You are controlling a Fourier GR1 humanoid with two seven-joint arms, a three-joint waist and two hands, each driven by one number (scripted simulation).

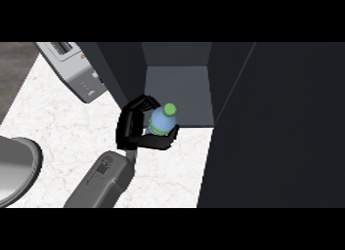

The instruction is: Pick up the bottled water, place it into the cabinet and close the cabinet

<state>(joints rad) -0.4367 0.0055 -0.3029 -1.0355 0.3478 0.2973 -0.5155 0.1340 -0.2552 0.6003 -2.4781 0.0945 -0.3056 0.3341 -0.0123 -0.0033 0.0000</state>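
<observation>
I see flat light: counter bright at left, cabinet dim at upper centre, panel near-black at right.

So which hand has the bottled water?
The left hand, its fingers curled round the green-capped bottled water in front of the open cabinet; the right hand shows nowhere.

The grey left forearm comes in from the lower edge, left of centre, slanting up and a little to the right. The black left hand has its palm turned rightward. Its fingers curl round the far side of the bottled water, and the thumb wraps the near side.
</observation>
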